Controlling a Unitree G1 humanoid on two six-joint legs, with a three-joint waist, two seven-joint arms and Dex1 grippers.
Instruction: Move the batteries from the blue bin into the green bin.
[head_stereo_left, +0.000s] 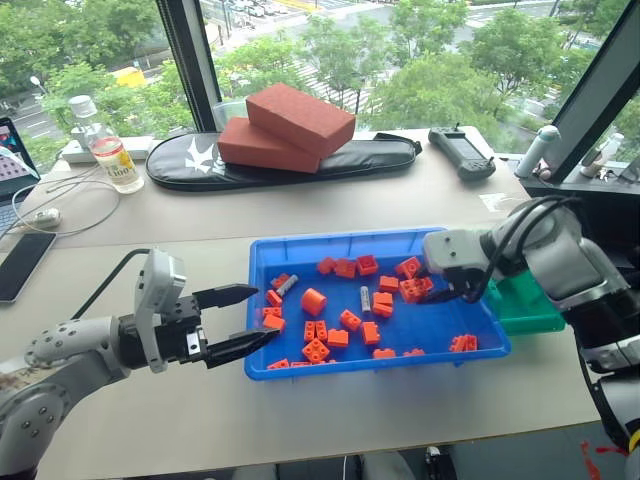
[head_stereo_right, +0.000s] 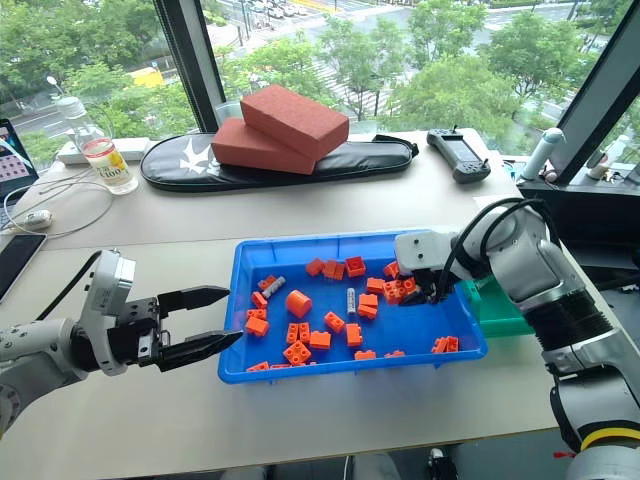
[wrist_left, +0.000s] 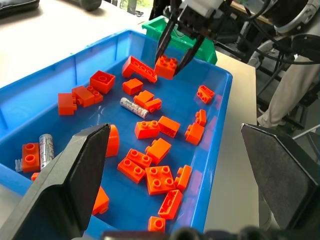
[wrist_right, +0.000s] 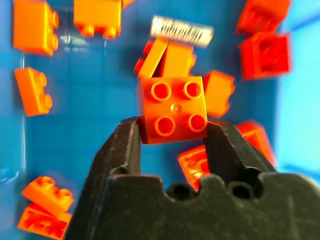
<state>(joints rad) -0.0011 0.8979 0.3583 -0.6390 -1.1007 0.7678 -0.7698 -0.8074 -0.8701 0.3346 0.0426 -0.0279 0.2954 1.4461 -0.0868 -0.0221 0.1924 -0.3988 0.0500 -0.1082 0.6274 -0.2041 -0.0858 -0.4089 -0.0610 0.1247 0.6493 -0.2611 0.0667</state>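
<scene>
The right gripper (wrist_right: 172, 131) clamps an orange four-stud plastic toy brick (wrist_right: 173, 108), not a slim silver-grey metal battery (head_stereo_left: 365, 298) at centre frame in the shallow bright-blue plastic tray (head_stereo_left: 262, 300); the left gripper (head_stereo_left: 247, 317) waits open, risking a misdelivery into the teal-green plastic bin (head_stereo_left: 530, 310) at right.

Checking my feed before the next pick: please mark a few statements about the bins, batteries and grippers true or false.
1. The left gripper is open. True.
2. The blue bin holds no batteries. False: two batteries lie among the bricks.
3. The right gripper is over the green bin. False: it is over the blue bin's right end.
4. The green bin stands at the blue bin's right side. True.
</scene>
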